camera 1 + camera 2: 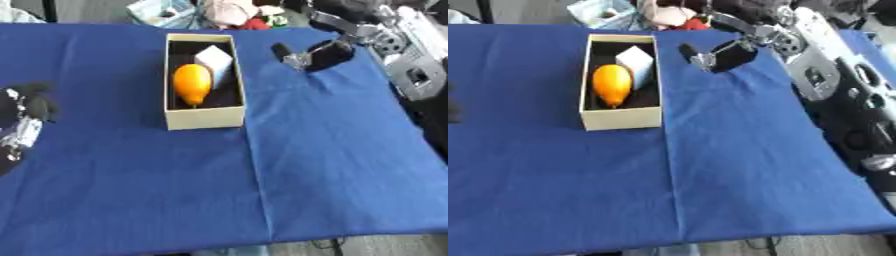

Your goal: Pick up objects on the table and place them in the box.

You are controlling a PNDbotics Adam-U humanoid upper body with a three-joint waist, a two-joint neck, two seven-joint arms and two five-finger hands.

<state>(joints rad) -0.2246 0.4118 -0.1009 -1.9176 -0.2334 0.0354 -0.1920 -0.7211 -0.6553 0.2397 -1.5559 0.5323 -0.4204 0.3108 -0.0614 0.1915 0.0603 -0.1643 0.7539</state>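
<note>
my right hand (317,54) hovers just right of the box (204,118), fingers relaxed, holding nothing. orange fruit (192,83) and white block (214,61) lie inside it. my left hand (24,107) idles; its fingers i cannot tell. placing looks done; next, withdraw.

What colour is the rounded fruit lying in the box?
Orange, shading to yellow; the fruit in the box shows best in the left eye view.

Table (131,190) under a blue cloth (332,165), open cream box (205,119) standing on the cloth
</note>
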